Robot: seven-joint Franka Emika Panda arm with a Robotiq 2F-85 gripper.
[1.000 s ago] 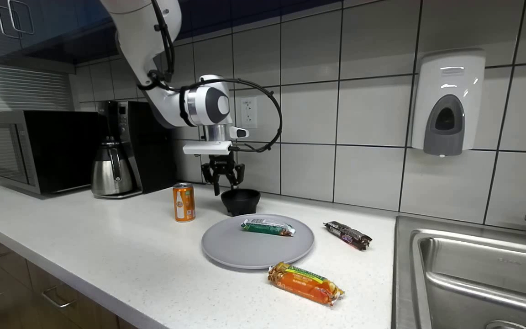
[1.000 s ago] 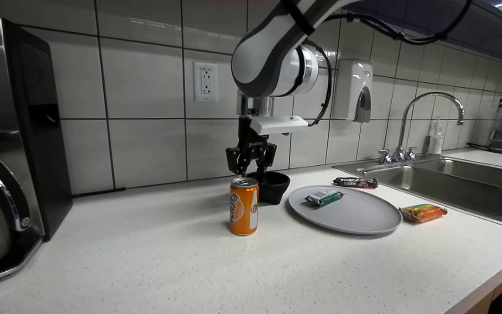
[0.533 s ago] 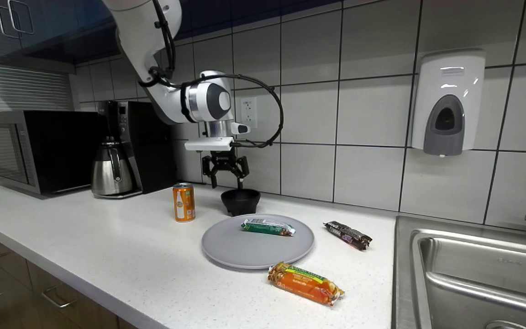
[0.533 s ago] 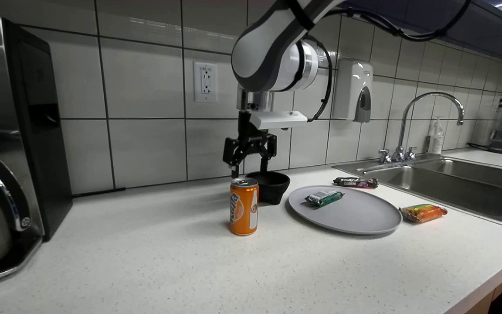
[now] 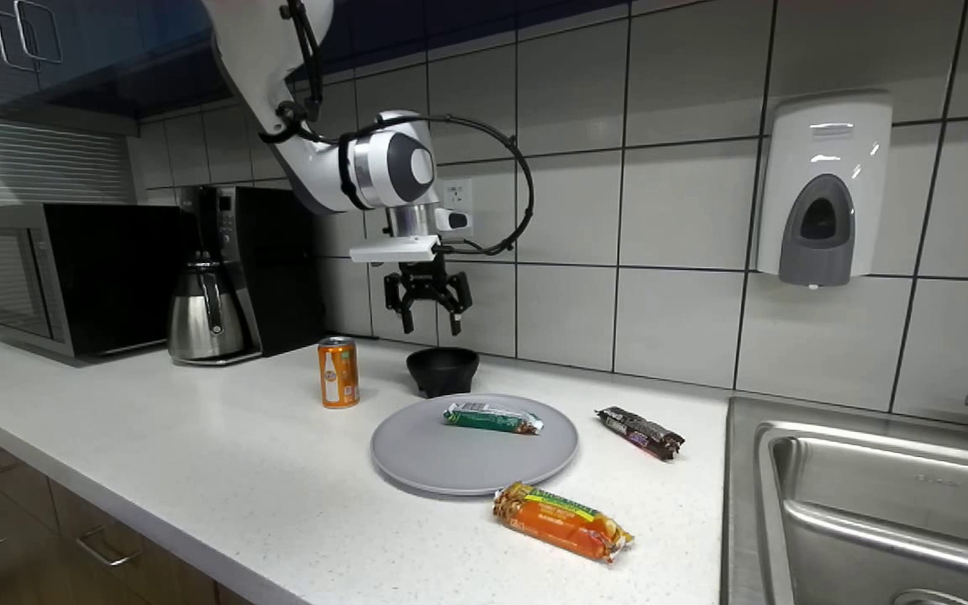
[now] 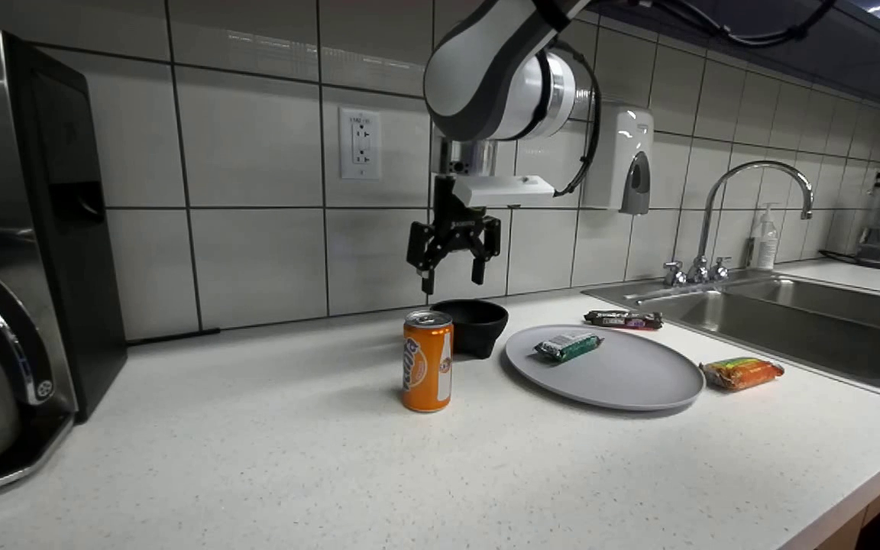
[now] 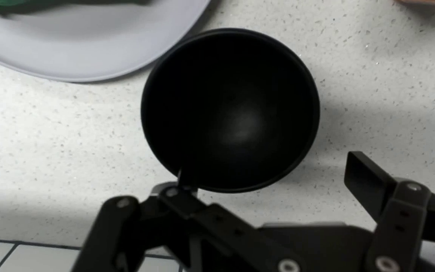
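Note:
My gripper hangs open above the black bowl, its fingers apart and nothing between them. In both exterior views a gap shows between the fingertips and the bowl's rim. From the wrist view, the round inside of the bowl looks dark, with no object visible in it; one finger overlaps its rim in the picture. Beside the bowl lies a flat grey plate bearing a green-wrapped bar. An orange soda can stands upright on the bowl's other side.
A dark-wrapped bar and an orange-wrapped bar lie on the counter near the plate. The steel sink borders them. A coffee maker with a steel carafe and a microwave stand along the counter. Tiled wall rises behind.
The fingers have spread wider. My gripper has risen from down at the bowl and shifted slightly rightward in both exterior views. Bowl, can, plate and bars have stayed put.

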